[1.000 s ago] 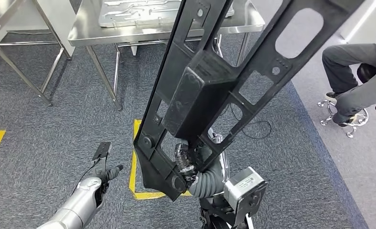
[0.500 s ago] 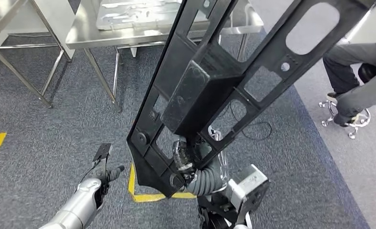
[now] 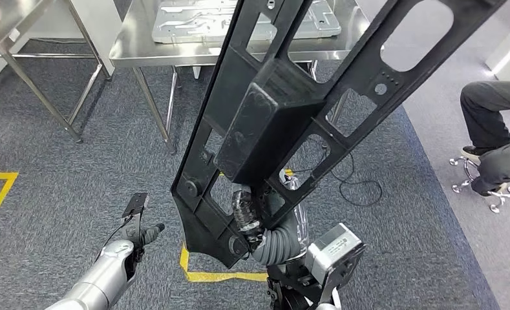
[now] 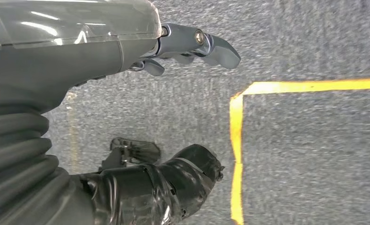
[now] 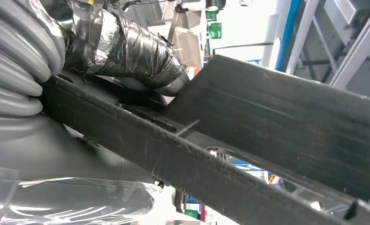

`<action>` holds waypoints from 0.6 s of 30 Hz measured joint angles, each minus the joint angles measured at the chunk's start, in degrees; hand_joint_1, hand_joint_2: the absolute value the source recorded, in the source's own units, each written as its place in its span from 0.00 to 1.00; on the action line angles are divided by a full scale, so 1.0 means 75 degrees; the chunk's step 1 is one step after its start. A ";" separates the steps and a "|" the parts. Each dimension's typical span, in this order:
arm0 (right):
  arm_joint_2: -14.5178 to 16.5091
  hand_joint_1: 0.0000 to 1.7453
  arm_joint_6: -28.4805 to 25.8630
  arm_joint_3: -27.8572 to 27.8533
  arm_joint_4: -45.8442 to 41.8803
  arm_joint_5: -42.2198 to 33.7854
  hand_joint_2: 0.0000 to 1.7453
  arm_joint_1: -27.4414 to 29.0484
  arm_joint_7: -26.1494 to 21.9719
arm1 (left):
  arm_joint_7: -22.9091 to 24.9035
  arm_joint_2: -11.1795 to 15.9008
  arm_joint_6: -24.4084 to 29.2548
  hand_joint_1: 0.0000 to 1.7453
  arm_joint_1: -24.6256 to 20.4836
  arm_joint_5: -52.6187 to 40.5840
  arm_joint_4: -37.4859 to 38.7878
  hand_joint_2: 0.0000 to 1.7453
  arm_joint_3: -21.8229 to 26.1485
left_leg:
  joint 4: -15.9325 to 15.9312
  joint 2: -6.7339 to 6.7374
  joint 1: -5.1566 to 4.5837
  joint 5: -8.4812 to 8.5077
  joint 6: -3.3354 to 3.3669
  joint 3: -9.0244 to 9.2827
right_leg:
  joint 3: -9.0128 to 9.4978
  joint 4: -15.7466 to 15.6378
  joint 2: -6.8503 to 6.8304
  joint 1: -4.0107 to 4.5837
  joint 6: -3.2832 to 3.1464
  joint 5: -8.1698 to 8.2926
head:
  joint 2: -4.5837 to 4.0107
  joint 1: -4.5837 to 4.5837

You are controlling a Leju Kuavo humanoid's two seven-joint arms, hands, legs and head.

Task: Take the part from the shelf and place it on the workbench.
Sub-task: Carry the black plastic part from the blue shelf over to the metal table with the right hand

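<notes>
Right hand grips the black part; left hand seemingly loose, empty.

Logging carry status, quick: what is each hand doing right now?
Left hand: holds nothing, fingers apart, hanging over the carpet.
Right hand: grips the black frame part at its lower end.

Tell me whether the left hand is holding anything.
Empty. The left hand hangs over the carpet with fingers spread, nothing between them; the right hand grips the black part.
</notes>
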 joint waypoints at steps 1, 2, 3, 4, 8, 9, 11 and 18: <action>0.0001 1.00 -0.0001 0.0001 0.0002 0.0000 1.00 -0.0003 -0.0001 | 0.0002 0.0001 0.0001 0.00 -0.0001 0.0007 0.0000 1.00 0.0000 | -0.0027 -0.0005 0.0005 -0.0057 -0.0043 0.0044 | 0.0099 -0.0267 0.0009 0.0028 -0.0039 0.0163 | 0.0000 0.0005; 0.0001 1.00 -0.0001 0.0001 0.0002 0.0001 1.00 -0.0004 -0.0001 | 0.0004 0.0002 0.0001 0.00 0.0004 0.0021 0.0001 1.00 0.0000 | -0.0063 -0.0003 0.0010 -0.0093 -0.0087 0.0076 | 0.0140 -0.0375 0.0018 0.0056 -0.0067 0.0209 | 0.0000 0.0008; 0.0004 1.00 -0.0001 0.0002 0.0000 -0.0002 1.00 -0.0004 -0.0002 | 0.0004 0.0005 0.0002 0.00 0.0008 0.0037 0.0001 1.00 0.0000 | -0.0079 0.0004 0.0014 -0.0086 -0.0131 0.0097 | 0.0175 -0.0425 0.0022 0.0067 -0.0099 0.0187 | 0.0000 0.0005; 0.0011 1.00 0.0002 0.0003 -0.0006 -0.0008 1.00 -0.0004 -0.0004 | -0.0005 0.0015 0.0002 0.00 0.0020 0.0062 0.0002 1.00 0.0000 | -0.0049 0.0011 0.0014 -0.0038 -0.0177 0.0106 | 0.0254 -0.0455 0.0023 0.0059 -0.0143 0.0186 | 0.0000 0.0005; 0.0079 1.00 0.0052 0.0004 -0.0007 -0.0040 1.00 -0.0010 -0.0008 | -0.0091 0.0040 -0.0011 0.00 0.0088 0.0195 0.0003 1.00 0.0000 | 0.1211 0.0074 0.0018 0.0178 -0.0280 -0.0570 | 0.0684 -0.0737 0.0002 -0.0009 -0.0287 0.0055 | 0.0000 -0.0011; 0.0087 1.00 0.0067 0.0004 -0.0005 -0.0045 1.00 -0.0009 -0.0009 | -0.0112 0.0056 -0.0017 0.00 0.0114 0.0214 0.0003 1.00 0.0000 | 0.1617 0.0080 0.0022 0.0030 -0.0298 -0.0863 | 0.0762 -0.0772 0.0002 -0.0014 -0.0302 0.0011 | 0.0000 -0.0016; 0.0101 1.00 0.0101 0.0006 0.0008 -0.0053 1.00 -0.0005 -0.0011 | -0.0142 0.0095 -0.0040 0.00 0.0183 0.0240 0.0003 1.00 0.0000 | 0.2144 0.0088 0.0039 -0.0458 -0.0358 -0.1406 | 0.0926 -0.0791 0.0011 -0.0023 -0.0295 -0.0117 | 0.0000 -0.0019; 0.0131 1.00 0.0162 0.0009 0.0071 -0.0165 1.00 -0.0014 -0.0028 | -0.0176 0.0160 -0.0125 0.00 0.0287 0.0300 0.0004 1.00 0.0000 | 0.0023 0.0258 0.0074 0.0823 -0.0385 -0.1152 | 0.1500 -0.0748 0.0004 -0.0043 -0.0092 -0.0669 | 0.0000 -0.0020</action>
